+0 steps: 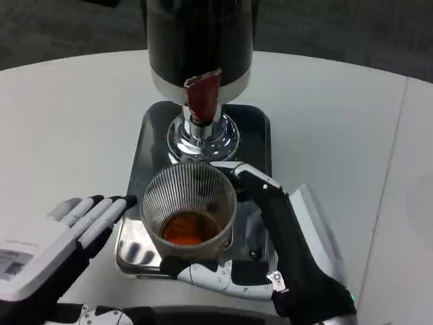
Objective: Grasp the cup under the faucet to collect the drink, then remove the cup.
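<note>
cup (189, 210): clear ribbed cup, held upright in the air above the metal tray, just below and in front of the faucet; orange-brown drink pooled in the bottom
right hand (260, 233): wrapped around the cup from its right side and near side, thumb along the near side, fingers around the far side; clamped on the cup
left hand (71, 230): on the left of the tray, fingers straight and slightly apart, tips reaching toward the cup's left side, looks just short of touching; holds nothing
faucet (201, 95): dark red tap lever on the front of the dispenser, above the cup's far rim
dispenser (199, 47): black body with white lower band, chrome round foot standing at the tray's back
tray (152, 125): shiny rectangular metal, under dispenser and cup
tabletop (67, 122): white, carries the tray
</note>
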Motion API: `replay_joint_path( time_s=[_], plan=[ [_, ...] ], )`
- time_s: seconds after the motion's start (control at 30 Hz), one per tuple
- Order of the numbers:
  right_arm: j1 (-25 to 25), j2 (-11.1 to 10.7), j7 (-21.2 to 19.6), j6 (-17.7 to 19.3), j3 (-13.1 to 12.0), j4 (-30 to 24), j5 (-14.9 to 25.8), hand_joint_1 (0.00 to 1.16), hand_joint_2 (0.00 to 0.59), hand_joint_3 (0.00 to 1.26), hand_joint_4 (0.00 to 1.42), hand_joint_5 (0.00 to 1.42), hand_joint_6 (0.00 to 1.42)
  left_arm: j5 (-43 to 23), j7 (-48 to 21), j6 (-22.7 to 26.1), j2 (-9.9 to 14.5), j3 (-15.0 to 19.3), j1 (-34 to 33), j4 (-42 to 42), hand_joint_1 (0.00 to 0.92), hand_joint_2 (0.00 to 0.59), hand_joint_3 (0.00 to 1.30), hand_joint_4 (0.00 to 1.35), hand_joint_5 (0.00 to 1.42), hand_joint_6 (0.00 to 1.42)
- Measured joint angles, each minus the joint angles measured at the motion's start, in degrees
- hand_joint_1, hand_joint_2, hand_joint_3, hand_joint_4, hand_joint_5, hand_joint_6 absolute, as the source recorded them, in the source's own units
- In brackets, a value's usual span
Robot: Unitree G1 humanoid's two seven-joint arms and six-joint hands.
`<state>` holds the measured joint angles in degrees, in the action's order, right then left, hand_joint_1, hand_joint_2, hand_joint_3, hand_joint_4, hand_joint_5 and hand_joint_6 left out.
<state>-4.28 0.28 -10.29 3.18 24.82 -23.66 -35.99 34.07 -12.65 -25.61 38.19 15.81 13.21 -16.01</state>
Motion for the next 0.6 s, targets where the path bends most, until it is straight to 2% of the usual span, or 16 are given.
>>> replay_joint_path(
  time_s=[0.27, 0.4, 0.6],
  plan=[
    [-4.7, -0.7, 2.1, -0.7, 0.1, -5.7, 0.0, 1.12, 0.130, 0.74, 0.89, 0.96, 1.31, 1.6, 2.3, 0.0, -0.1, -1.0, 0.2, -1.1, 0.000, 0.044, 0.00, 0.00, 0.00, 0.00],
    [-6.8, -1.2, 2.9, -1.3, -0.2, -8.4, 0.0, 1.12, 0.130, 0.74, 0.89, 0.96, 1.31, 2.8, 3.8, 0.2, -0.9, -1.4, -0.1, -1.3, 0.000, 0.053, 0.00, 0.00, 0.00, 0.00],
    [-8.4, -1.5, 3.6, -1.5, -0.7, -10.8, 0.0, 1.12, 0.130, 0.75, 0.90, 0.96, 1.31, 6.1, 6.9, 1.0, -1.4, -3.1, -2.7, -1.3, 0.000, 0.068, 0.00, 0.00, 0.00, 0.00]
  ],
)
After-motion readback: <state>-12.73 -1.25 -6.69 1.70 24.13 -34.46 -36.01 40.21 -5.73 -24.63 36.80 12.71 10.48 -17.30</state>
